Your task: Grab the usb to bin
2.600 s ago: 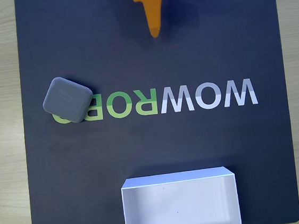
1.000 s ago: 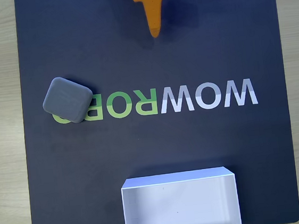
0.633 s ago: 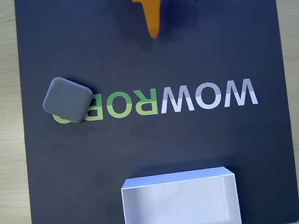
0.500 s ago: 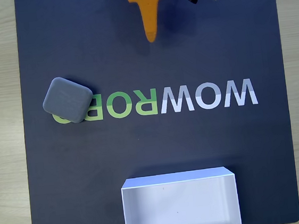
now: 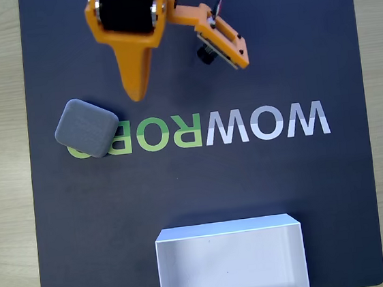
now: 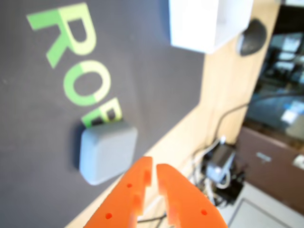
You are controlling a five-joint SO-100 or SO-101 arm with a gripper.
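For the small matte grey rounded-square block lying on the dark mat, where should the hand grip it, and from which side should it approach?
Probably from above, closing across two opposite flat sides of the small matte grey rounded-square block. It lies flat on the dark mat, turned slightly in the fixed view, so the orange two-finger hand would need to rotate to match. Nothing crowds it; the white rectangular open-topped box stands well apart.

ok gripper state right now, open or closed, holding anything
Gripper: closed, fingers nearly touching and empty; the usb lies free on the mat beside them.

Light wood table (image 5: 6, 204) carries dark mat (image 5: 183, 192); on mat: matte grey rounded-square usb (image 5: 86, 128), white open-topped bin (image 5: 232, 266).
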